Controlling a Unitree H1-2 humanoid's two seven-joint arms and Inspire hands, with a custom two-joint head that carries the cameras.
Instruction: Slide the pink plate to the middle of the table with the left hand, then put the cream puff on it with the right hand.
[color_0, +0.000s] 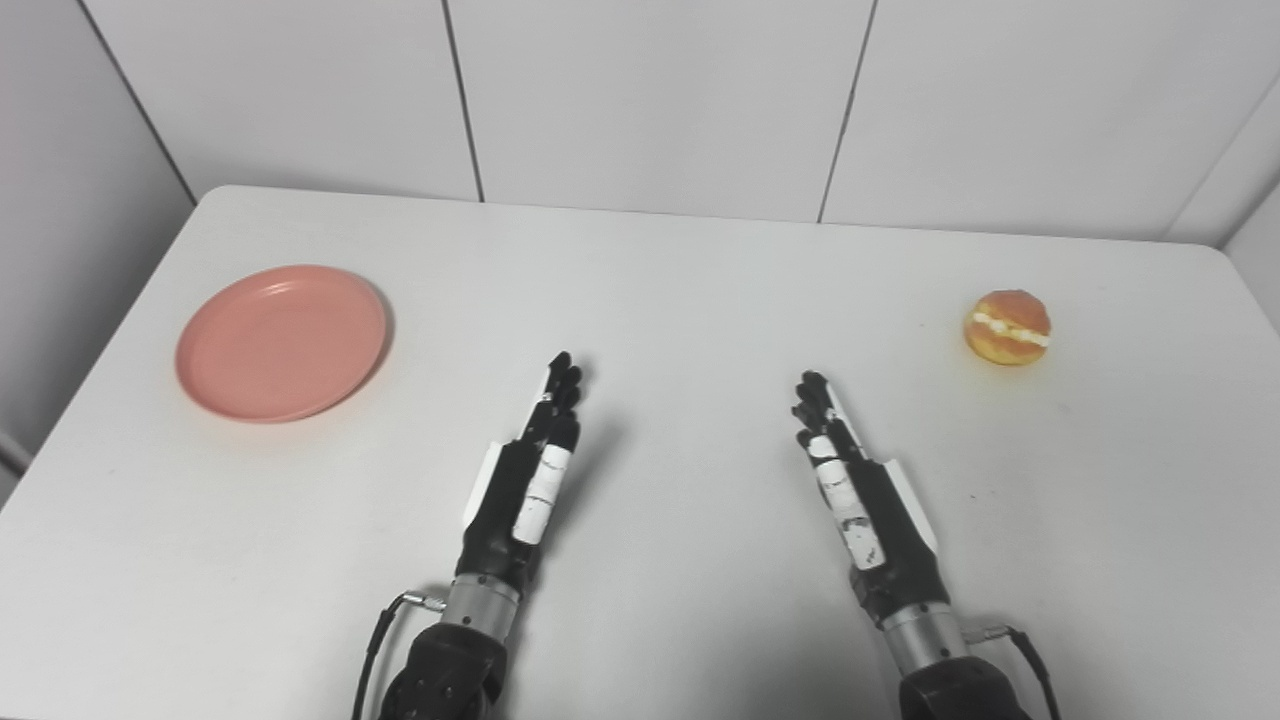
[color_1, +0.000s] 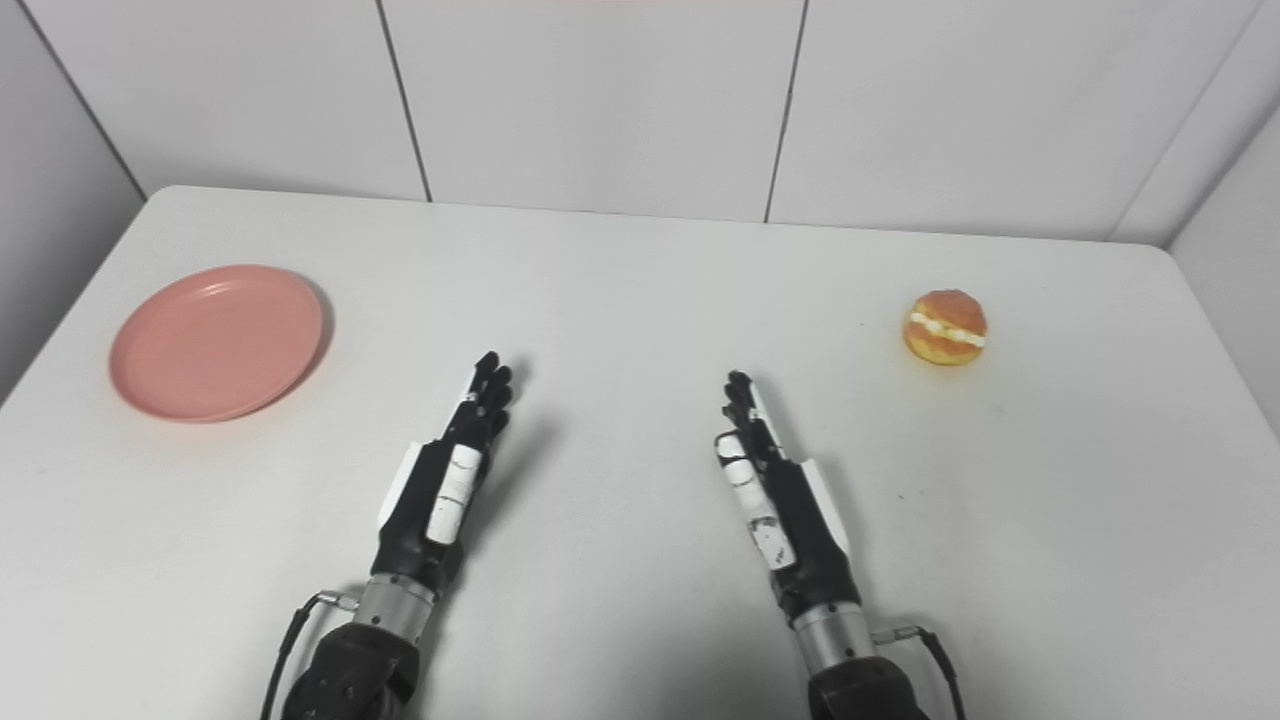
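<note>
Left hand (color_0: 530, 470) and right hand (color_0: 850, 480): forearms cut off, fingers straight, empty. Smooth round pink plate (color_0: 282, 342) far left; glossy cream puff (color_0: 1007, 327) far right.

Pink plate (color_0: 281, 343) (golden cream puff (color_0: 1007, 327))

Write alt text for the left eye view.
Two black robot hands, the left hand and right hand, hold nothing, fingers extended over the middle of a white table. An empty pink plate sits far left; a cream puff sits far right.
</note>
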